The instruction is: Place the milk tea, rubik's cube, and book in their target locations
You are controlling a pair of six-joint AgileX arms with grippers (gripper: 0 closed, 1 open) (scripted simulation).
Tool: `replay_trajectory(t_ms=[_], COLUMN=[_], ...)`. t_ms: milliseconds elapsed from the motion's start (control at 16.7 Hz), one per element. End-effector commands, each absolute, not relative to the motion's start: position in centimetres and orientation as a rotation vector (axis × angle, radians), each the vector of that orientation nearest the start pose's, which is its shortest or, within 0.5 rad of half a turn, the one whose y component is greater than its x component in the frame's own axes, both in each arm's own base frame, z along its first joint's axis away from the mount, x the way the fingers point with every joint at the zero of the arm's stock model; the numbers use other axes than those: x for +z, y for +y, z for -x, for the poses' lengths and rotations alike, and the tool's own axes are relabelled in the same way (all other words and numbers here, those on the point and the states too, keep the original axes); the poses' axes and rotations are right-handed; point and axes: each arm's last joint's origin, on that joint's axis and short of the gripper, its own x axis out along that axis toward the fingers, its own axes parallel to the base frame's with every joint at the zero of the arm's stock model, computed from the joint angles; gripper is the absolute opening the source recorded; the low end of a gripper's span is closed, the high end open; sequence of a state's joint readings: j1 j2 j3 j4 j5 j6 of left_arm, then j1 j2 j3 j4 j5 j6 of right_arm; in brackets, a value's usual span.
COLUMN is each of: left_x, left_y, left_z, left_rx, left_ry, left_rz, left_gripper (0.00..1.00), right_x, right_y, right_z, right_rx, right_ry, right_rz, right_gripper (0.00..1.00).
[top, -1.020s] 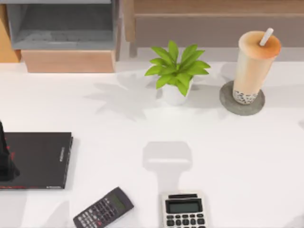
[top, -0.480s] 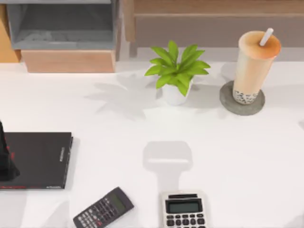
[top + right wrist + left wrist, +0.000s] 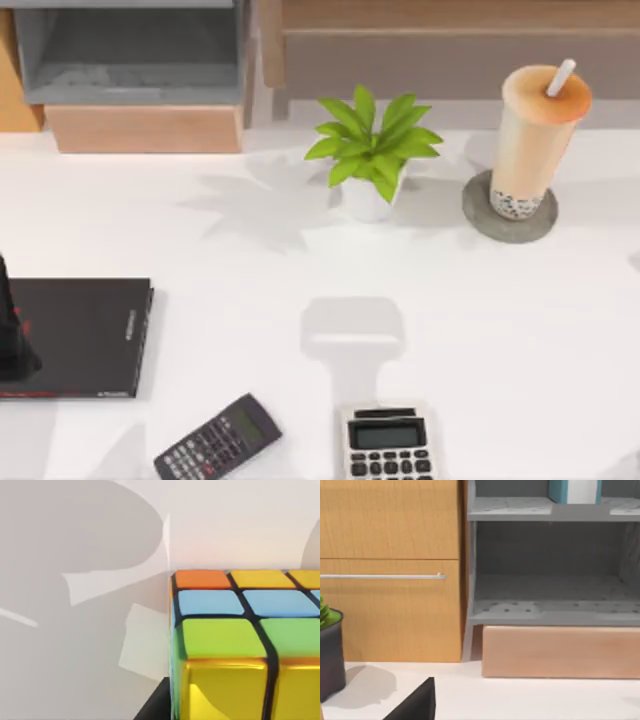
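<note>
The milk tea [image 3: 538, 140] stands upright on the round grey coaster [image 3: 508, 208] at the far right of the white surface [image 3: 450, 300], its white straw [image 3: 560, 77] poking out of the top. Just to the left of it, near but apart, sits a small green plant [image 3: 372, 150] in a white pot. At the surface's left edge lies the flat black book [image 3: 85, 335], and a dark part of the left arm [image 3: 12, 340] overlaps its left end — whether the left pincer is wide or narrow cannot be told. Along the near edge lie a dark calculator [image 3: 217, 438], tilted, and a lighter calculator [image 3: 387, 442] just right of it, well apart from the cup. At the far left stands a grey shelf unit [image 3: 130, 60] over a wooden block [image 3: 145, 128]. In the left wrist view that grey shelf [image 3: 552, 555] sits beside a wooden cabinet front [image 3: 390, 570], and the book [image 3: 559, 491] with its teal cover and white page edges stands on the upper shelf. In the right wrist view the rubik's cube [image 3: 245, 645] sits very close to the camera, with orange, yellow, blue and green tiles showing — the right pincer's own state cannot be told.
</note>
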State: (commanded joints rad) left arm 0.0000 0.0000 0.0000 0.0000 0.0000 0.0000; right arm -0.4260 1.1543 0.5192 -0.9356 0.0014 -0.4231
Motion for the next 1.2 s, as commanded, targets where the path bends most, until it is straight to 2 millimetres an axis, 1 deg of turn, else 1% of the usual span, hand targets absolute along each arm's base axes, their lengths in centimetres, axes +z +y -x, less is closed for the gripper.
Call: replay_trajectory(t_ms=[420,900,1200], left_x=[16.0,16.0,16.0], left_y=[-0.1,-0.1,-0.1], left_z=[-10.6,-10.6,-10.6], left_rx=[0.000,0.000,0.000], left_ry=[0.000,0.000,0.000], left_rz=[0.000,0.000,0.000], left_gripper=[1.00,1.00,1.00], right_x=[14.6,17.5,17.4], right_y=[-6.3,-6.3,-6.3], right_z=[-13.8,-13.8,-13.9], right_rx=[-0.010,-0.009,-0.009], right_ry=[1.569,1.569,1.571], right_rz=[-0.007,-0.007,-0.009], right_gripper=[0.00,0.00,0.00])
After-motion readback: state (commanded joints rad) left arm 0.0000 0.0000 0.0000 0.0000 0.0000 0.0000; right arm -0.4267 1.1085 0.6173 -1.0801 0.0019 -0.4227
